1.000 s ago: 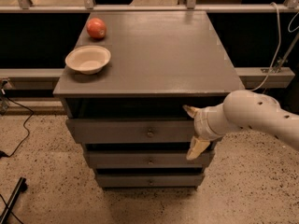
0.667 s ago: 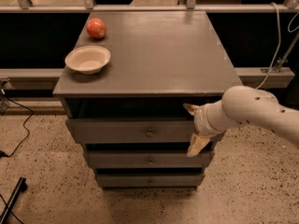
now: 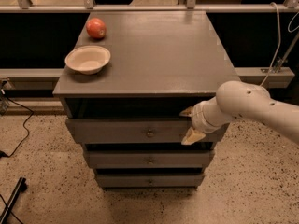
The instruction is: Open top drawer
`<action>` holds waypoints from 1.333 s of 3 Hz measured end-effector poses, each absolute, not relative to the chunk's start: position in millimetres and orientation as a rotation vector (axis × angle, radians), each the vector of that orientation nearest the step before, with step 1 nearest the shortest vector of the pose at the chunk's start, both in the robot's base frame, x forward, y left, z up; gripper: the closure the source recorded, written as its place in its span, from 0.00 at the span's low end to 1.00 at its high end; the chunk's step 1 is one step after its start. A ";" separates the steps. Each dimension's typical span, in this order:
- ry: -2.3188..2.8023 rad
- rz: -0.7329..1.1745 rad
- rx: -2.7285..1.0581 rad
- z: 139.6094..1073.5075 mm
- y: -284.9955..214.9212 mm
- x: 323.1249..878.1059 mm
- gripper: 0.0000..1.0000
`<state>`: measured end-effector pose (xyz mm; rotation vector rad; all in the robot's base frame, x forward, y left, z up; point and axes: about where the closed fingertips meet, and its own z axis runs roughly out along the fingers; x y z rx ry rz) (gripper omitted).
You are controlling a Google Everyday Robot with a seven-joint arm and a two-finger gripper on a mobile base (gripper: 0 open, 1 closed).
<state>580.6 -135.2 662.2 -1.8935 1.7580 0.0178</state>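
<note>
- Speckled stone floor [image 3: 261, 185] all round, with dark panels and a metal rail [image 3: 140, 7] along the back.
- Grey cabinet [image 3: 154, 50] mid-scene, seen from above and in front, with three drawers stacked in it.
- On the cabinet's top, back left: red apple [image 3: 96, 28].
- Just in front of the apple, near the left edge: pale bowl [image 3: 88, 59], upright and apart from the fruit.
- Top drawer [image 3: 117, 132] right under the cabinet's top, with a dark gap above its front.
- Small brass knob [image 3: 150, 133] mid-front on the top drawer.
- Cannot tell whether pulled out at all.
- Middle drawer [image 3: 117, 159] and bottom drawer [image 3: 121, 179] below, shorter-fronted, each with its own small knob.
- White arm [image 3: 261, 106] reaching in from the right edge, level with the top drawer.
- Gripper [image 3: 189, 124] at the right part of the top drawer's front, well to the right of the knob and not on it.
- Fingers [image 3: 192, 136] spread wide, one above the other: upper tip at the front's top edge by the dark gap, lower tip at its bottom edge.
- Contact with the front: cannot tell.
- Black cable [image 3: 21, 125] trailing over the floor at left.
- White cable [image 3: 274, 45] hanging behind the cabinet at right.
</note>
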 end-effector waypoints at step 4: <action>1.725 0.077 -1.923 663.2 -128.4 540.7 0.36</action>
